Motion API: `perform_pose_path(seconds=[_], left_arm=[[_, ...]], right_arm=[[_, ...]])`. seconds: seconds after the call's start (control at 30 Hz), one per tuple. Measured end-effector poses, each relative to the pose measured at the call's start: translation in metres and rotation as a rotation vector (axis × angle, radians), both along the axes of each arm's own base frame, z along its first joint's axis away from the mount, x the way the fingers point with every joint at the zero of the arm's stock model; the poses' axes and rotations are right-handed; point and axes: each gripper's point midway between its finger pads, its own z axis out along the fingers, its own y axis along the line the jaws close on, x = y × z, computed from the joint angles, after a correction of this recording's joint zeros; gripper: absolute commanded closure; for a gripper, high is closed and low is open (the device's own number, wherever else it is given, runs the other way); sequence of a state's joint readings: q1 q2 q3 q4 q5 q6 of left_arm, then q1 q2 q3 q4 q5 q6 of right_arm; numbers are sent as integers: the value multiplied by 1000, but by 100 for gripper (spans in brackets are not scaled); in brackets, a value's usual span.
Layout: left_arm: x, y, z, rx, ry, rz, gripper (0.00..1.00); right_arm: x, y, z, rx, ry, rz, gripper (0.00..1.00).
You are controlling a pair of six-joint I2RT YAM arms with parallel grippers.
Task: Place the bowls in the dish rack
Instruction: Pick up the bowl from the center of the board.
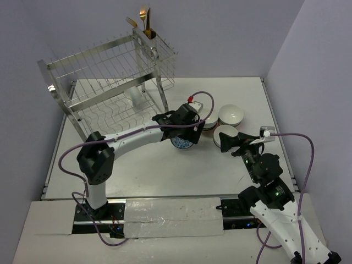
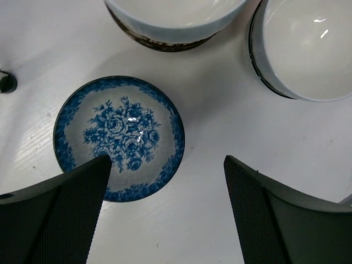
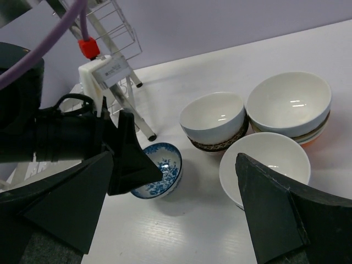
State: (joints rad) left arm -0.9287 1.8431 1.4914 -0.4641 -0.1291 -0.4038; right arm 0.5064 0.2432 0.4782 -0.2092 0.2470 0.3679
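A small blue floral bowl (image 1: 182,143) (image 2: 118,137) (image 3: 159,169) stands upright on the white table. My left gripper (image 1: 185,136) (image 2: 166,159) is open just above it, one finger over the bowl's near edge and the other outside, over bare table. Right of it are a white bowl on a brown-patterned one (image 1: 208,122) (image 2: 176,22) (image 3: 213,119), a stack of white bowls (image 1: 231,114) (image 3: 289,103) with an orange one at the bottom, and a white bowl (image 1: 226,136) (image 3: 265,164) on a dark-rimmed one. My right gripper (image 1: 230,142) (image 3: 174,157) is open and empty by that bowl. The dish rack (image 1: 110,66) stands at the back left.
A cutlery cup with gold utensils (image 1: 147,30) hangs on the rack's far corner. A clear glass (image 1: 133,97) stands on the rack's lower shelf. One rack leg (image 3: 137,115) comes down close behind the blue bowl. The left arm's purple cable (image 1: 201,94) loops above the bowls.
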Motion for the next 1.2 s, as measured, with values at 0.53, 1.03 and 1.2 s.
perform_pose_path(seconds=[0.53,1.03,1.2], left_arm=[[-20,-24,-54,200,96,-100,40],[-12,-25,-72,280,104,-84,60],[-13,-24,-74,292,110,-87,65]], right_arm=[[-4,-22,0,42,3,-108,0],[-5,-25,2,53,-7,-120,0],[-6,-26,3,56,-12,-124,0]])
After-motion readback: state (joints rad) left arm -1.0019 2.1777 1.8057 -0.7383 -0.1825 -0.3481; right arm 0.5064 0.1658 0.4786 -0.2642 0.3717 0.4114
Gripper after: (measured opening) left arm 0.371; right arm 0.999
